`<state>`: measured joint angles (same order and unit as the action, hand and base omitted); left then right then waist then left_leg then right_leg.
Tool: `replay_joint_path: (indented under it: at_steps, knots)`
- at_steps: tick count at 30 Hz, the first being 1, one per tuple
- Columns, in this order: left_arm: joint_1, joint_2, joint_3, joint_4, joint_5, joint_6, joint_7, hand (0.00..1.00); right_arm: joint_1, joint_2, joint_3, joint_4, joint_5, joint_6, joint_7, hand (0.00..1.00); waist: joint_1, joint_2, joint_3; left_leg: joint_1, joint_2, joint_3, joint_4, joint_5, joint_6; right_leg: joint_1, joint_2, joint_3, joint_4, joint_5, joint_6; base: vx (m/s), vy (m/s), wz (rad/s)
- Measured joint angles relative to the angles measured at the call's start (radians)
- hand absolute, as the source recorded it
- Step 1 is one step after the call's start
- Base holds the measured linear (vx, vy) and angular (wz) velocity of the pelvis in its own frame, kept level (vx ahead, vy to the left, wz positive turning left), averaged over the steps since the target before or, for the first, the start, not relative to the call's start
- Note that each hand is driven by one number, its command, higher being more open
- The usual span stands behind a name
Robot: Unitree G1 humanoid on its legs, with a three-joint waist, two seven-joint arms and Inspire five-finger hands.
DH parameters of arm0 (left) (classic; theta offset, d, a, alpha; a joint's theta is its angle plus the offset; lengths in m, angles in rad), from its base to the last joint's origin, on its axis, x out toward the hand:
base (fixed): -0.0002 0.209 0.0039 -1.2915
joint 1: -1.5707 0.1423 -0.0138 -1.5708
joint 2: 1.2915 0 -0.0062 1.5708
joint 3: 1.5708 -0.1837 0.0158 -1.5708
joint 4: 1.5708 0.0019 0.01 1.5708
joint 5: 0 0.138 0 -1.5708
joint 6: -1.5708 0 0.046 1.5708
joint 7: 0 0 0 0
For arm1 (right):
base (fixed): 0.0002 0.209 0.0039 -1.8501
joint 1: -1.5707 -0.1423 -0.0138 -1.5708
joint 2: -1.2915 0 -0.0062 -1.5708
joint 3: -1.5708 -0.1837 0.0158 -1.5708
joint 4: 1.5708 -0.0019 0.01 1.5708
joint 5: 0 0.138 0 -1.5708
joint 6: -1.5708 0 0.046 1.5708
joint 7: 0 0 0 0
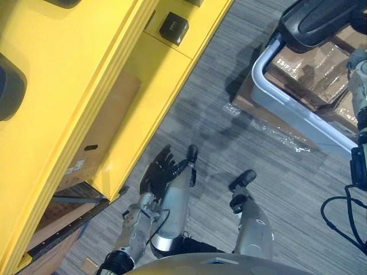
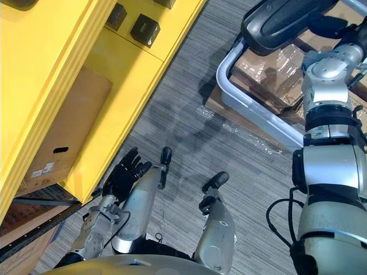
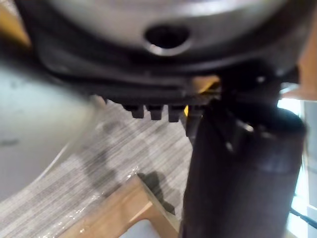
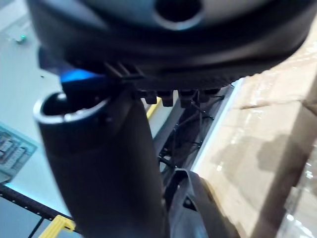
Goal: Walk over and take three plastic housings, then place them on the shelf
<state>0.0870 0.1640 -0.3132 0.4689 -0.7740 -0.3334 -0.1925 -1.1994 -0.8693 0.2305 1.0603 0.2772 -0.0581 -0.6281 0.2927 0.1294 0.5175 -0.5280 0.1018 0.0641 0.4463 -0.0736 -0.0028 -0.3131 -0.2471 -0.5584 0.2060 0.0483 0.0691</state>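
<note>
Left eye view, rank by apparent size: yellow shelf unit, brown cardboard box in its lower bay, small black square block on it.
Largest to smallest:
yellow shelf unit
brown cardboard box
black square block
Clear gaps, no ties.

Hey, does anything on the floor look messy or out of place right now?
Yes. A strip of clear plastic film lies crumpled on the carpet beside the grey bin. It lies loose, apart from the wrapped boxes inside the bin. Nothing else stands out.
</note>
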Motion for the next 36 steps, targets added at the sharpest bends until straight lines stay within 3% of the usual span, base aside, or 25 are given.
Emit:
replay_joint_path:
  at_steps: [8,11,14,18,23,28,32,36]
  knots:
    - [0.041,0.010,0.046,-0.034,0.010,0.007,-0.038,1.00,-0.003,-0.058,0.012,-0.077,-0.016,0.004,-0.011,1.00,-0.033,-0.035,0.019,0.059,0.015,0.016,0.004,-0.004,-0.010,0.024,-0.007,0.013,0.060,-0.040,-0.009,-0.07,-0.020,-0.07]
    - [0.046,0.014,0.045,-0.033,0.015,0.009,-0.042,1.00,-0.003,-0.063,0.018,-0.076,-0.013,0.005,0.060,1.00,-0.049,-0.038,0.020,0.071,0.016,0.018,-0.012,0.006,-0.014,0.027,-0.008,0.012,0.061,-0.042,-0.012,-0.06,-0.017,-0.01]
    - [0.046,0.014,0.043,-0.033,0.035,0.011,-0.042,1.00,-0.002,-0.053,0.021,-0.072,0.025,0.004,0.148,1.00,-0.047,-0.039,0.021,0.085,0.014,0.019,-0.046,0.031,-0.019,0.030,-0.009,0.005,0.058,-0.041,-0.012,-0.03,-0.031,0.03]
    - [0.046,0.014,0.040,-0.031,0.035,0.007,-0.043,1.00,-0.002,-0.014,0.065,-0.071,0.023,-0.047,0.233,1.00,-0.041,-0.039,0.021,0.086,0.015,-0.002,-0.076,0.053,-0.030,0.032,-0.003,-0.019,0.057,-0.042,-0.020,0.00,-0.048,0.11]
    - [0.040,0.012,0.033,-0.030,0.035,0.006,-0.046,1.00,-0.002,0.015,0.097,-0.071,0.024,-0.107,0.309,1.00,-0.011,-0.038,0.020,0.086,0.010,-0.025,-0.104,0.070,-0.036,0.034,-0.007,-0.051,0.066,-0.052,-0.026,0.01,-0.025,0.15]
    - [0.040,0.012,0.033,-0.012,0.035,0.008,-0.030,1.00,-0.014,0.018,0.127,-0.069,0.022,-0.107,0.336,1.00,0.009,-0.037,0.020,0.083,-0.008,-0.059,-0.119,0.084,-0.040,0.033,-0.033,-0.087,0.115,-0.087,-0.029,-0.01,-0.007,0.24]
    - [0.040,0.016,0.033,0.013,0.035,0.009,-0.026,1.00,-0.038,0.021,0.150,-0.042,0.021,-0.053,0.337,1.00,0.014,-0.037,0.020,0.081,-0.018,-0.071,-0.121,0.088,-0.040,0.032,-0.048,-0.096,0.135,-0.103,-0.027,-0.03,0.017,0.13]
    - [0.040,0.034,0.012,0.017,0.035,0.011,-0.021,1.00,-0.038,0.022,0.153,0.039,0.023,0.063,0.354,1.00,0.024,-0.036,0.019,0.069,-0.022,-0.071,-0.117,0.090,-0.038,0.021,-0.054,-0.096,0.142,-0.104,-0.025,-0.02,0.024,0.02]
